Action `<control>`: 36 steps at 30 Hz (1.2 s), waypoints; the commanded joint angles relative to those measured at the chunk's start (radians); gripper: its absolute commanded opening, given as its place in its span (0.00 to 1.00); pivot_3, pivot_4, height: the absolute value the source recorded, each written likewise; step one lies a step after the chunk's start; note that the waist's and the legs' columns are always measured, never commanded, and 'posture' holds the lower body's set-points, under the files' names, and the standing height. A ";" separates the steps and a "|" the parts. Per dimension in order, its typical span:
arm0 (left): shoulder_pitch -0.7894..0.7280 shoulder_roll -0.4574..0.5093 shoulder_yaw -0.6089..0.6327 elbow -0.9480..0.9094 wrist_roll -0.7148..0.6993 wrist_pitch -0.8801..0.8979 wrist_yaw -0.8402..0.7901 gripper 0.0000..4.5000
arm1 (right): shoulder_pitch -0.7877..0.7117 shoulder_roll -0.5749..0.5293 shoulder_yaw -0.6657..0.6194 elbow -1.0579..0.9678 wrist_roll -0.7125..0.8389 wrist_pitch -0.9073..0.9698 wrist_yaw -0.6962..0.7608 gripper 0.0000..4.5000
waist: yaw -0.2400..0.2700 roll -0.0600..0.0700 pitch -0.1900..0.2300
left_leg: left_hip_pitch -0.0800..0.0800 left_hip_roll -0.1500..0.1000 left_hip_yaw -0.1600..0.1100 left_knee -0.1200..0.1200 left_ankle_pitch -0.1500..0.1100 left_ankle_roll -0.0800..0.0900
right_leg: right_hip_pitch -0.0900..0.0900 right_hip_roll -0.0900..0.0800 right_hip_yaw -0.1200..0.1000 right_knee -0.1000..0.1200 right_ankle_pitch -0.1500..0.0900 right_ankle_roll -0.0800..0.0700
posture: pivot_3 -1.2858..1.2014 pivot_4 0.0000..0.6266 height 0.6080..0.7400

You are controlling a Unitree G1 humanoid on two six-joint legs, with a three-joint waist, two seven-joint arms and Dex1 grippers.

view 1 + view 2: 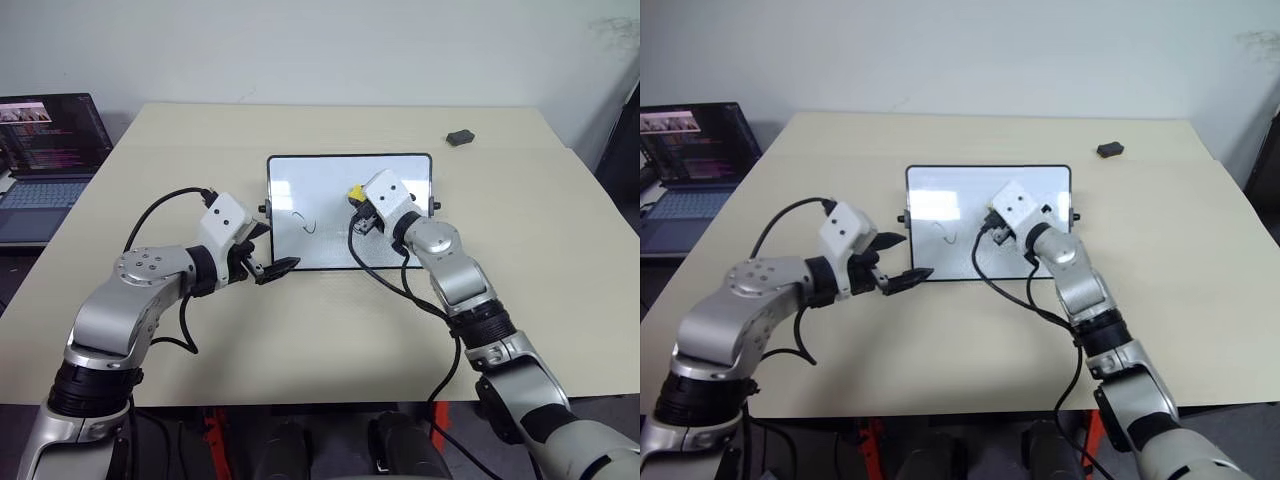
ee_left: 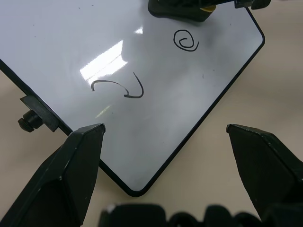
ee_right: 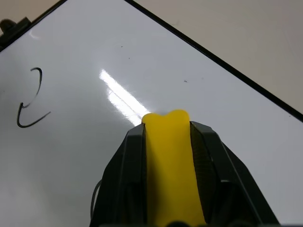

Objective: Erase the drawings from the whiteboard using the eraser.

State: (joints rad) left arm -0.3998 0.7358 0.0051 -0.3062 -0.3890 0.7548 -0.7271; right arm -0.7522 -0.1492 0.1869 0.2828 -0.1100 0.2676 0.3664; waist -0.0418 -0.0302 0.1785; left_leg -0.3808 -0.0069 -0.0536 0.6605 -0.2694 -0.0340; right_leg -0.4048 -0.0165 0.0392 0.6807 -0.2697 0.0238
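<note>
The whiteboard (image 1: 330, 172) lies flat in the middle of the table. Black drawings remain on it: a curly squiggle (image 2: 118, 87) left of centre and a small spiral (image 2: 186, 40) close to the eraser. My right gripper (image 3: 166, 130) is shut on the yellow eraser (image 3: 170, 179), which pokes out between its fingers. It hovers over the board's right half (image 1: 358, 203), held nearly level. My left gripper (image 1: 270, 250) stands open at the board's near left corner, nothing between its fingers (image 2: 71, 175).
A small dark grey lump (image 1: 460, 137) lies at the table's far right. An open laptop (image 1: 45, 160) sits off the table's left side. Black cables loop from both wrists over the near table (image 1: 330, 340).
</note>
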 commanded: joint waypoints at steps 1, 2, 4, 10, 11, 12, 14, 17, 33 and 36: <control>0.001 -0.016 0.042 -0.034 -0.013 -0.002 0.025 1.00 | 0.019 0.024 -0.117 -0.092 0.115 -0.047 -0.017 0.21 | 0.001 0.000 0.000 | 0.000 0.000 0.000 0.000 0.000 0.000 | 0.000 0.000 0.000 0.000 0.000 0.000 | 0.52 0.24 1.00; 0.013 -0.018 0.053 -0.040 -0.018 0.002 0.032 1.00 | 0.039 0.023 -0.143 -0.135 0.142 -0.064 -0.014 0.21 | 0.002 0.000 0.000 | -0.001 0.000 0.000 0.000 0.000 0.000 | -0.001 0.000 0.000 0.000 0.000 0.000 | 0.52 0.24 1.00; 0.040 -0.022 0.066 -0.059 -0.021 0.006 0.048 1.00 | 0.093 0.003 -0.170 -0.209 0.164 -0.089 -0.004 0.21 | 0.003 0.001 0.000 | -0.004 0.000 -0.001 -0.001 0.000 0.000 | -0.003 0.000 0.000 -0.001 0.000 0.000 | 0.52 0.24 1.00; 0.128 -0.058 0.119 -0.130 -0.050 0.046 0.114 1.00 | 0.294 -0.088 -0.228 -0.421 0.229 -0.086 0.046 0.21 | 0.011 0.001 0.000 | -0.006 0.000 0.000 -0.001 -0.001 0.000 | -0.003 -0.001 0.000 -0.004 -0.001 0.001 | 0.52 0.24 1.00; 0.141 -0.059 0.125 -0.139 -0.053 0.050 0.119 1.00 | 0.322 -0.099 -0.233 -0.446 0.239 -0.085 0.055 0.21 | 0.011 0.001 0.000 | -0.006 0.000 0.000 -0.001 -0.001 0.000 | -0.003 -0.001 0.000 -0.004 -0.001 0.001 | 0.52 0.24 1.00; 0.152 -0.059 0.128 -0.146 -0.054 0.053 0.123 1.00 | 0.349 -0.110 -0.232 -0.468 0.247 -0.074 0.061 0.21 | 0.010 0.001 0.001 | -0.006 0.000 0.000 -0.001 -0.001 0.000 | -0.003 -0.001 0.000 -0.004 -0.001 0.001 | 0.52 0.24 1.00; 0.182 -0.061 0.141 -0.156 -0.059 0.057 0.133 1.00 | 0.448 -0.143 -0.211 -0.531 0.255 -0.071 0.098 0.21 | 0.010 0.001 0.001 | -0.005 0.000 0.000 -0.001 -0.001 0.000 | -0.003 -0.001 0.000 -0.002 -0.001 0.001 | 0.52 0.24 1.00; 0.223 -0.058 0.147 -0.162 -0.054 0.047 0.140 1.00 | 0.562 -0.181 -0.167 -0.581 0.244 -0.103 0.143 0.21 | 0.009 0.001 0.001 | -0.001 0.000 0.000 -0.001 -0.001 0.000 | 0.000 -0.001 0.000 -0.002 -0.001 0.001 | 0.52 0.24 1.00; 0.193 -0.068 0.106 -0.147 -0.043 0.052 0.176 1.00 | 0.449 -0.173 -0.093 -0.463 0.122 -0.270 0.088 0.21 | 0.009 0.001 0.001 | -0.001 0.000 0.001 0.000 -0.001 -0.001 | 0.000 0.000 0.000 -0.002 -0.002 0.002 | 0.52 0.24 1.00; 0.162 -0.065 0.087 -0.142 -0.045 0.063 0.167 1.00 | 0.311 -0.166 -0.090 -0.317 0.102 -0.331 0.078 0.21 | 0.010 0.001 0.001 | -0.001 0.000 0.001 0.000 -0.001 -0.001 | 0.000 0.000 0.000 -0.002 -0.001 0.001 | 0.52 0.24 1.00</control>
State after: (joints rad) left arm -0.2143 0.6598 0.0931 -0.4297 -0.4324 0.8202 -0.5543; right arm -0.4010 -0.3206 0.1021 -0.0696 0.0032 -0.0135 0.4542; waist -0.0320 -0.0295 0.1795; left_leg -0.3819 -0.0071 -0.0530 0.6603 -0.2706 -0.0347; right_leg -0.4049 -0.0166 0.0395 0.6788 -0.2710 0.0250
